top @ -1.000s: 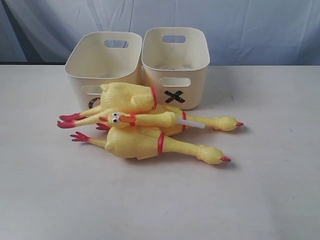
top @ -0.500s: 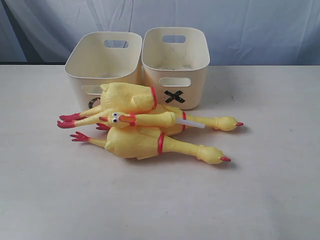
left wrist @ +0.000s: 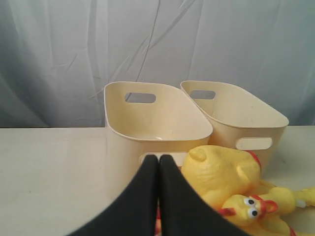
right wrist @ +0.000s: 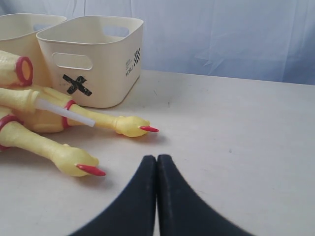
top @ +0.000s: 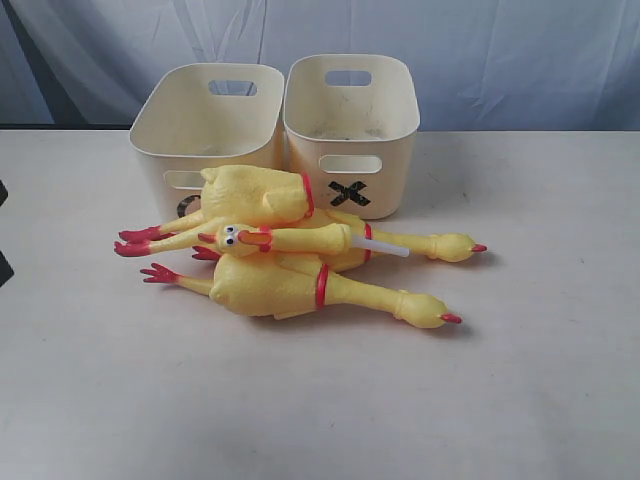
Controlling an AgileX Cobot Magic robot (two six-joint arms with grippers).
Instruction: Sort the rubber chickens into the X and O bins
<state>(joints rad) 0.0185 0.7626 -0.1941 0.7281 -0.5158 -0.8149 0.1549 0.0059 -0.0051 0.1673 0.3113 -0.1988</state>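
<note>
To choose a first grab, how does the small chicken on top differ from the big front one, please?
The small chicken is slimmer than the front chicken. It lies on the pile, head toward the left; the front chicken rests on the table, beak toward the right. Both are yellow with red trim.

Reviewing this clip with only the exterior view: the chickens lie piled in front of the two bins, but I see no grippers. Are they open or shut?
Observer: The left wrist view shows the left gripper shut, fingertips pressed together with nothing between them.
Operator: And the right one?
Observer: The right gripper is shut too and holds nothing. Its camera looks across the table past the head of the front chicken.
Operator: Anything on the X bin besides the X?
Observer: Yes, the X bin carries small print on its side wall, too small to read.
</note>
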